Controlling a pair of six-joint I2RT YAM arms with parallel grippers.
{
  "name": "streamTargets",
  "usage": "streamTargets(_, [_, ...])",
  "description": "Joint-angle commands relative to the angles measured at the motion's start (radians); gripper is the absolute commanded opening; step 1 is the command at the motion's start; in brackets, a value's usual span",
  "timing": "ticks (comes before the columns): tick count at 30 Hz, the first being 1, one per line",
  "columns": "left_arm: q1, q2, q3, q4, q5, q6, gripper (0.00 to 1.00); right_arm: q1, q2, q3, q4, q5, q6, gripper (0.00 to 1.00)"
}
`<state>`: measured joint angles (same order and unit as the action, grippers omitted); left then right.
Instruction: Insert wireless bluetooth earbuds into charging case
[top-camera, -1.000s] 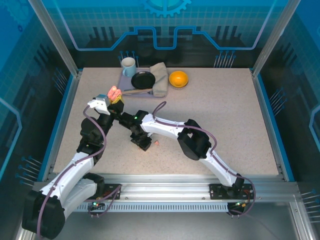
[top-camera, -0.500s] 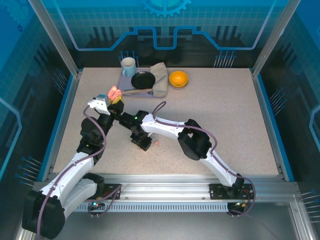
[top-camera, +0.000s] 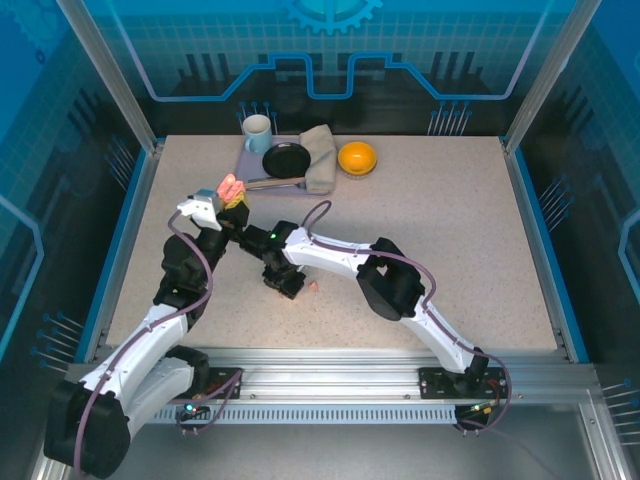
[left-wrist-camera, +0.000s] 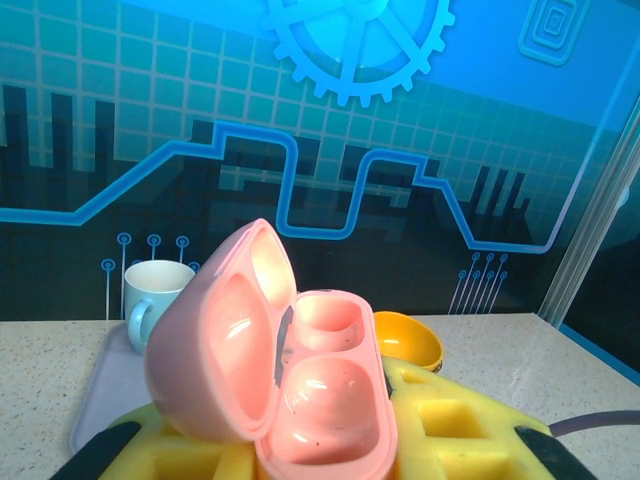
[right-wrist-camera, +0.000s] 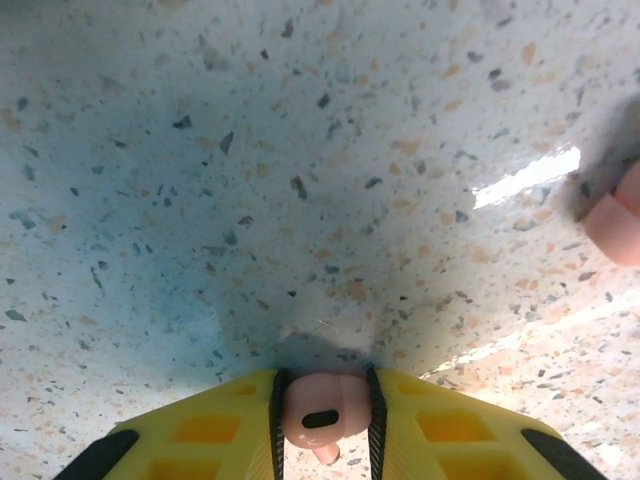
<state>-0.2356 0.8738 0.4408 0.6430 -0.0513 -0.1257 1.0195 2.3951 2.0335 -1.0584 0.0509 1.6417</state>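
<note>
- Left hand (top-camera: 226, 200): pressed together on the pink charging case (top-camera: 230, 185), which sits between its yellow pads (left-wrist-camera: 450, 425).
- In the left wrist view the charging case (left-wrist-camera: 300, 390) has its lid swung open to the left. The two rounded hollows of its base face the camera.
- Right hand (top-camera: 284, 284): lowered to the tabletop (top-camera: 450, 230) with its fingers pointing down, near the middle of the left half.
- In the right wrist view the right hand (right-wrist-camera: 322, 420) is pinching a pink earbud (right-wrist-camera: 322, 412) between its yellow pads (right-wrist-camera: 215, 425). The pads touch the earbud on both sides. A dark oval slot on the earbud faces the camera.
- The pinched earbud is at, or just above, the speckled tabletop (right-wrist-camera: 300, 150). Whether it touches the surface cannot be told.
- A second pink earbud (top-camera: 314, 286) lies on the tabletop just to the right of the right hand. It appears blurred at the right edge of the wrist view (right-wrist-camera: 618, 225).
- The two hands are near each other but apart, and the case is farther from the arm bases than the right hand is.
- At the far edge of the tabletop a lavender tray (top-camera: 250, 160) carries a pale blue mug (top-camera: 257, 131) and a black pan (top-camera: 287, 159).
- A grey cloth (top-camera: 322, 160) lies beside the pan, and an orange bowl (top-camera: 357, 157) stands just right of the cloth.
</note>
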Motion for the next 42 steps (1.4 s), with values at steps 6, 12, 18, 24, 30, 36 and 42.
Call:
streamTargets(6, [0.011,-0.02,0.059,-0.021,0.028,-0.005,0.0,-0.021,-0.108,-0.095,0.018,0.096,-0.131,0.24])
streamTargets(12, [0.01,-0.028,0.077,-0.054,0.039,0.004,0.0,-0.028,-0.228,-0.184,0.074,0.138,-0.205,0.23])
streamTargets(18, [0.01,-0.031,0.085,-0.079,0.08,0.01,0.0,-0.075,-0.401,-0.327,0.148,0.194,-0.278,0.23])
streamTargets(24, [0.007,0.01,0.09,-0.088,0.248,0.008,0.0,-0.178,-0.608,-0.48,0.251,0.292,-0.431,0.23])
streamTargets(30, [-0.035,0.116,0.105,-0.064,0.361,0.029,0.0,-0.287,-0.8,-0.596,0.409,0.358,-0.638,0.25])
streamTargets(36, [-0.144,0.256,0.137,-0.023,0.383,0.116,0.0,-0.337,-0.927,-0.672,0.594,0.346,-0.81,0.25])
streamTargets(42, [-0.221,0.406,0.206,0.05,0.391,0.148,0.0,-0.339,-1.006,-0.712,0.766,0.294,-0.938,0.25])
